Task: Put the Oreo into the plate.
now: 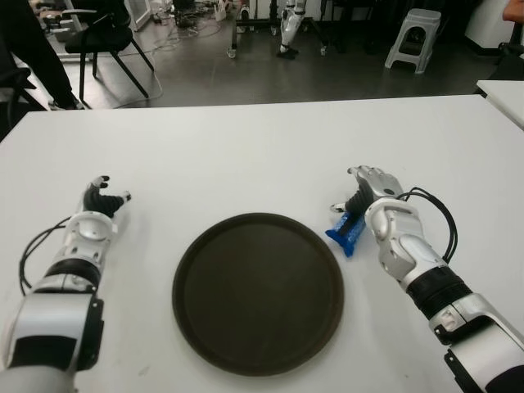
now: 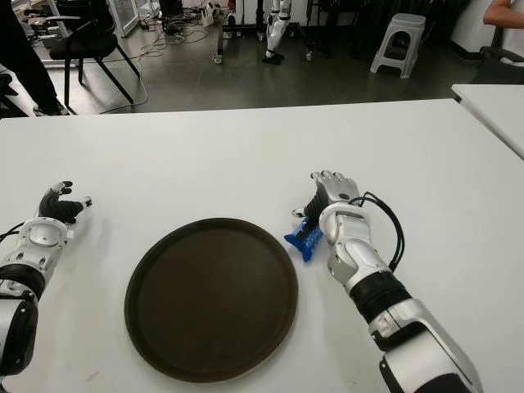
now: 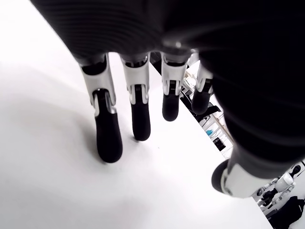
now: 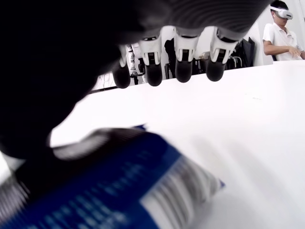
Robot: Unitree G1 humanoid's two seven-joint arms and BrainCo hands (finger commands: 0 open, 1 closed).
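Observation:
A blue Oreo packet (image 1: 345, 232) lies on the white table (image 1: 246, 155), just off the right rim of the round dark plate (image 1: 256, 293). My right hand (image 1: 366, 190) hovers over the packet's far end with its fingers stretched out above the table. In the right wrist view the packet (image 4: 143, 191) fills the foreground under the palm, the fingertips (image 4: 183, 71) point past it, and I see no grasp. My left hand (image 1: 100, 199) shows to the left of the plate, fingers (image 3: 108, 138) relaxed and holding nothing.
Beyond the table's far edge are a black chair (image 1: 102, 41), a grey stool (image 1: 413, 37) and cables on the floor. A second white table (image 1: 503, 88) shows at the right. A person (image 4: 281, 33) sits behind it.

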